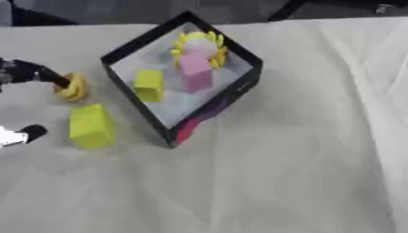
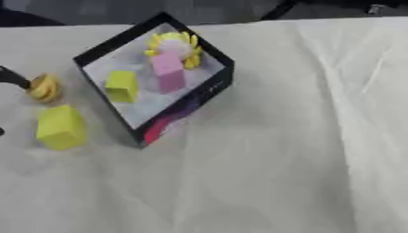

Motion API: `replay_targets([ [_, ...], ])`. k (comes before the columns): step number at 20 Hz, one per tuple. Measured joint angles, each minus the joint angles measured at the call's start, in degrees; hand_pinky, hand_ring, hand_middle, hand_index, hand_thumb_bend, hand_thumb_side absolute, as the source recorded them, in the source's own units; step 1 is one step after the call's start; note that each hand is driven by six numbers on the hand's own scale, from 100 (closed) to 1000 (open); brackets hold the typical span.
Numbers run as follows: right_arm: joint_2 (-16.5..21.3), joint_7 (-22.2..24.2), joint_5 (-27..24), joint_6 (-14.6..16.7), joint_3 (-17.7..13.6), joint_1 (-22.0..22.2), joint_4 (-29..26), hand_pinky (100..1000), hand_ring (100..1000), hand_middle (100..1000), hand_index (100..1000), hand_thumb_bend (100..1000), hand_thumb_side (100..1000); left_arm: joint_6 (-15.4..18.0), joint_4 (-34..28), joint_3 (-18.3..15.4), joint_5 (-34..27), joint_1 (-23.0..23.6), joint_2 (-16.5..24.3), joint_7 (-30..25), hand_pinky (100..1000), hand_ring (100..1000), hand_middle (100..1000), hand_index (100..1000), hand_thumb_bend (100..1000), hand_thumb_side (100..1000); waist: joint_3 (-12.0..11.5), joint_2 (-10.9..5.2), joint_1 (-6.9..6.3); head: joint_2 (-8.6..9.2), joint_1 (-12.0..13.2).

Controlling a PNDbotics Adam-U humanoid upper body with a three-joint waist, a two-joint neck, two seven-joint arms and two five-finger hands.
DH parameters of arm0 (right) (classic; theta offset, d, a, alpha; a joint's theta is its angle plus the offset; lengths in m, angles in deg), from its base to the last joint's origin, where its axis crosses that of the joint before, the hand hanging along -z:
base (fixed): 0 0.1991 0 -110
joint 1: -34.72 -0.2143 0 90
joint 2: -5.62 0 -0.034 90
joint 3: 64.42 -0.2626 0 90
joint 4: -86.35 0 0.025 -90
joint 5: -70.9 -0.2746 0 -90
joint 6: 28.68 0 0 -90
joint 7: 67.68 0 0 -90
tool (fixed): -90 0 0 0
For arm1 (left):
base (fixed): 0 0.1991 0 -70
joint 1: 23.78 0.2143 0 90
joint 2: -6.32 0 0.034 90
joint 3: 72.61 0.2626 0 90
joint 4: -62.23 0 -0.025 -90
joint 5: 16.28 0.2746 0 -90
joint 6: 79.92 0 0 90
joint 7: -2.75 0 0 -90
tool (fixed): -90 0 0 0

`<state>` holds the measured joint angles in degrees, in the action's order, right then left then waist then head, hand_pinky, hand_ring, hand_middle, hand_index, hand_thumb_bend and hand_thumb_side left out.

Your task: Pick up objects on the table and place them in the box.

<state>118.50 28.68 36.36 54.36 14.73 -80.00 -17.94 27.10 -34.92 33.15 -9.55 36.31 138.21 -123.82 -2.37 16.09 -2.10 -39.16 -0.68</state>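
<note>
- Yellow block (image 1: 91,126): left of box (image 1: 135,41), nearest the camera.
- Yellow ring (image 1: 73,87): behind block, below one left hand (image 1: 24,72) fingertip; not grasped.
- Right hand: unseen.

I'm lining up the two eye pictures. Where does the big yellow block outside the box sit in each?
Left eye view: the yellow block lies at the left, below the small yellow ring.
Right eye view: the same block sits closer to the left edge.
Shared landmark: the black box, just right of the block in both.
</note>
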Motion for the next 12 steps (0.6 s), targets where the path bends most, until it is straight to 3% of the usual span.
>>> replay_targets([
  [2,0.0,0.0,0.0,-0.1,0.0,0.0,0.1,968,737,651,817,100,538,-0.3,0.2,0.4,-0.2,-0.5,-0.6,-1.1,982,949,847,969,231,555,0.0,0.0,0.0,0.0,0.0],
  [9,0.0,-0.2,0.0,-0.3,0.0,-0.3,0.3,968,737,647,816,100,539,-1.5,0.2,1.5,-0.2,-1.4,-1.8,-3.2,972,942,840,970,229,524,-0.1,0.0,0.0,0.0,-0.3],
  [12,0.0,-0.2,0.0,-0.5,0.0,-0.3,0.4,968,736,646,815,100,538,-2.9,0.0,1.9,0.2,-1.8,-2.0,-2.8,969,942,842,973,253,551,-0.1,0.0,0.0,0.0,-0.3],
])
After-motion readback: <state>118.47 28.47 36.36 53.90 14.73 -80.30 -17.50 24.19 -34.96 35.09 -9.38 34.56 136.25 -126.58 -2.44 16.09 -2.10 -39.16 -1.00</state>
